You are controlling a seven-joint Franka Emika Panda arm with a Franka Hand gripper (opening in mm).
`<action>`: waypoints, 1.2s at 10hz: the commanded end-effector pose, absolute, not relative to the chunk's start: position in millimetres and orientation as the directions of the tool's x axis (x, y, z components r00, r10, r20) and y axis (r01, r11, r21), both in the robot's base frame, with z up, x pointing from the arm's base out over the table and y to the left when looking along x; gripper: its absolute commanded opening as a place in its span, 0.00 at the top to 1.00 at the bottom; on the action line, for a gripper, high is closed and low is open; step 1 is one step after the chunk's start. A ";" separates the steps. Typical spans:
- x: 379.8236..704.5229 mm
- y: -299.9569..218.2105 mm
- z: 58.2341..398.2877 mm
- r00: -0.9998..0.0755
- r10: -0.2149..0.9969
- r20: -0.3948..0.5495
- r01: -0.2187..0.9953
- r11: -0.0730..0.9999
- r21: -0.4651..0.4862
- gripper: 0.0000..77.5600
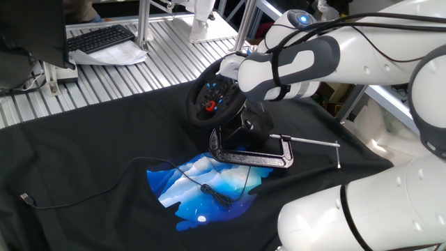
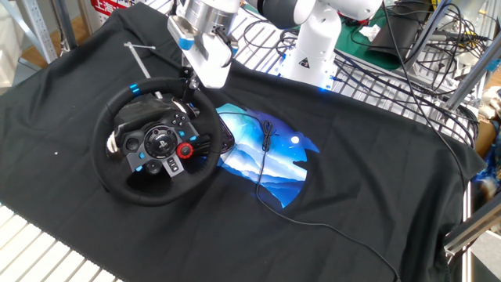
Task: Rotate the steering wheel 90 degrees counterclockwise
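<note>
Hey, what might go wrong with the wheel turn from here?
The gripper meets the steering wheel only at the rim's upper right edge, so it might slip off mid-turn. The thin black cable lies loose beside the base and could snag. The C-clamp could shift under torque.

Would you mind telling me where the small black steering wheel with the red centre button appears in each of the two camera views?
One fixed view: the small black steering wheel sits upper centre, partly behind the white arm.
The other fixed view: the steering wheel fills the left side, face toward the camera.
Shared landmark: the blue printed patch on the black cloth, beside the wheel's base.
</note>
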State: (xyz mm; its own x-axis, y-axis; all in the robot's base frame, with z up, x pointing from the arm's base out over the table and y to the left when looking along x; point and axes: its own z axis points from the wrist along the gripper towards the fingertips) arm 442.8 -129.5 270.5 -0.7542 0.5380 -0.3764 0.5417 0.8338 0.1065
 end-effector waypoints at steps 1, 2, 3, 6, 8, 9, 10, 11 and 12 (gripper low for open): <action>443.4 -130.4 271.1 -0.753 0.536 -0.381 0.540 0.835 0.107 0.99; 443.4 -130.4 271.1 -0.753 0.536 -0.381 0.540 0.835 0.107 0.99; 443.4 -130.4 271.1 -0.753 0.536 -0.381 0.540 0.835 0.107 0.99; 437.8 -135.3 276.7 -0.762 0.541 -0.356 0.537 0.835 0.121 0.99; 436.1 -138.2 278.2 -0.772 0.540 -0.336 0.532 0.838 0.122 0.99; 435.3 -139.2 279.4 -0.779 0.543 -0.313 0.532 0.837 0.127 0.99; 434.8 -140.3 280.6 -0.788 0.543 -0.290 0.530 0.838 0.131 0.99; 434.9 -141.7 282.5 -0.799 0.537 -0.270 0.524 0.842 0.125 0.99; 435.3 -143.3 284.7 -0.803 0.537 -0.258 0.522 0.843 0.130 0.99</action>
